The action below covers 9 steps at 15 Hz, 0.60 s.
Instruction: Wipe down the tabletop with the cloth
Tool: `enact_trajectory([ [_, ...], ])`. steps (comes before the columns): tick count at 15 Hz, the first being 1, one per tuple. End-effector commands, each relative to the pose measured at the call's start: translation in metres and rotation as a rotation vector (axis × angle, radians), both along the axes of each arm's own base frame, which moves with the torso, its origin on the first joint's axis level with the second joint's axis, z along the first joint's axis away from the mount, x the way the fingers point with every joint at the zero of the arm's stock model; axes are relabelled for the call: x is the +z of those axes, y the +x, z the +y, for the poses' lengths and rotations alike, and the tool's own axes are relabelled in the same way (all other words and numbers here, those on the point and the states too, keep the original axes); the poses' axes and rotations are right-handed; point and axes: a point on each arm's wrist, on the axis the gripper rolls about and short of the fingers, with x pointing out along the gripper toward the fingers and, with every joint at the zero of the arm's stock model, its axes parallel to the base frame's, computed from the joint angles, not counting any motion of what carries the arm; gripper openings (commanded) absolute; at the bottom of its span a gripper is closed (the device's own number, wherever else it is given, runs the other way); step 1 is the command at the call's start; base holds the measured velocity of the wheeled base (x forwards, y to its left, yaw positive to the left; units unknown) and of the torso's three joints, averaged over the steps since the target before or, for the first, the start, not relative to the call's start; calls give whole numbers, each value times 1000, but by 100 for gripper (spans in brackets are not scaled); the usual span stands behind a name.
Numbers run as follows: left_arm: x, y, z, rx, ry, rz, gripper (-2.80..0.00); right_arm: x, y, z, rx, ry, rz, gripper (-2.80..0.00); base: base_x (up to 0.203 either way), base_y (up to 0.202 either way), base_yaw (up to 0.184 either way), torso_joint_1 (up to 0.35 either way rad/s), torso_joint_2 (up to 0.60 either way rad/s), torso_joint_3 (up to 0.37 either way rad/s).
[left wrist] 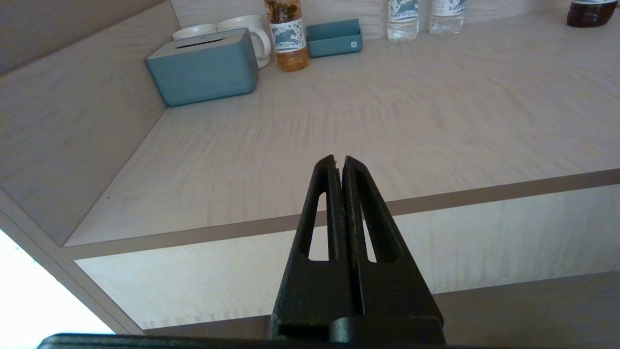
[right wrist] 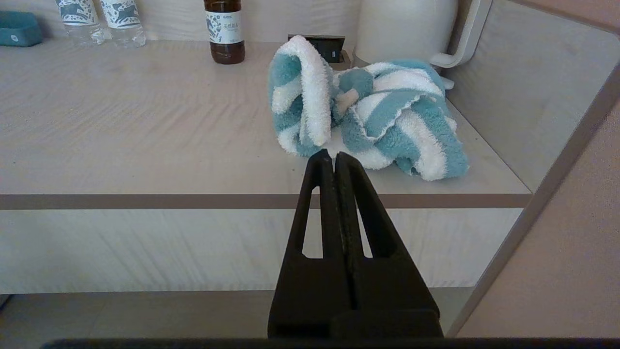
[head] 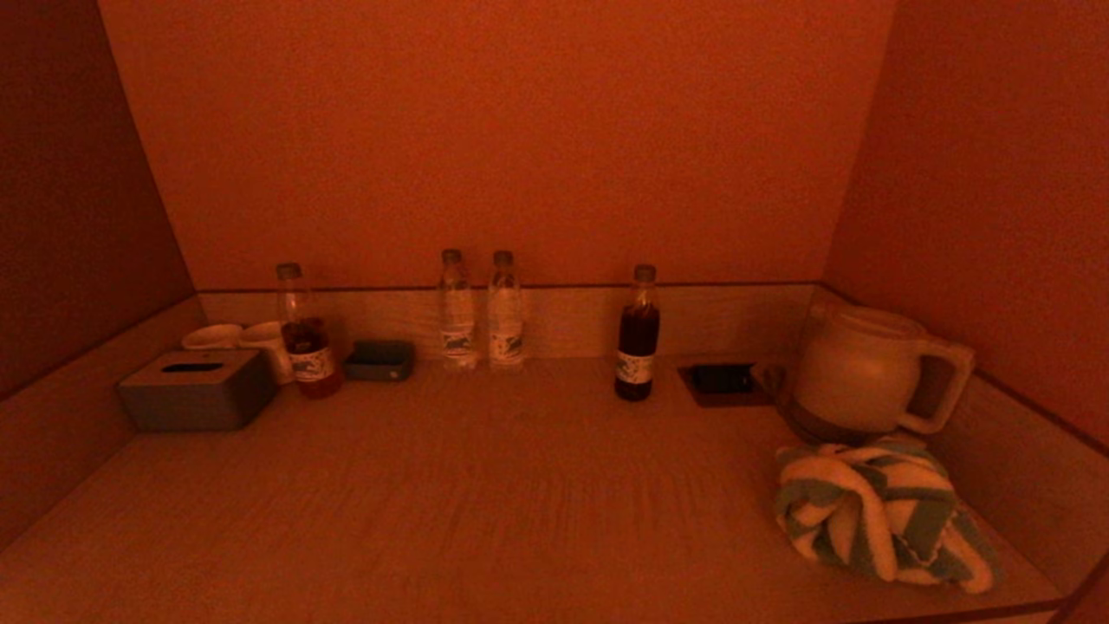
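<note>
A crumpled teal-and-white striped cloth (head: 879, 511) lies on the light wooden tabletop (head: 485, 494) at the front right, just before the kettle; it also shows in the right wrist view (right wrist: 368, 109). My right gripper (right wrist: 329, 156) is shut and empty, held off the table's front edge, short of the cloth. My left gripper (left wrist: 338, 160) is shut and empty, held off the front edge at the left side. Neither gripper shows in the head view.
A white kettle (head: 858, 368) stands at the back right by a dark coaster (head: 723, 381). Along the back are a dark drink bottle (head: 637, 334), two water bottles (head: 481, 312), a small teal tray (head: 379, 360), a tea bottle (head: 303, 334), two cups (head: 238, 338) and a tissue box (head: 197, 390). Walls enclose three sides.
</note>
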Motion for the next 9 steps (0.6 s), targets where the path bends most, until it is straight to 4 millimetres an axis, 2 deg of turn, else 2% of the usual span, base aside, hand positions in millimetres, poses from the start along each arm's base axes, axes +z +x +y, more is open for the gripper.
enact_trajectory([
  [1,0,0,0,-1,1,0,-280,0,0,0,0,0,-1,-280,0,0,0,0,0,0],
  [9,0,0,0,1,1,0,-280,0,0,0,0,0,-1,-280,0,0,0,0,0,0],
])
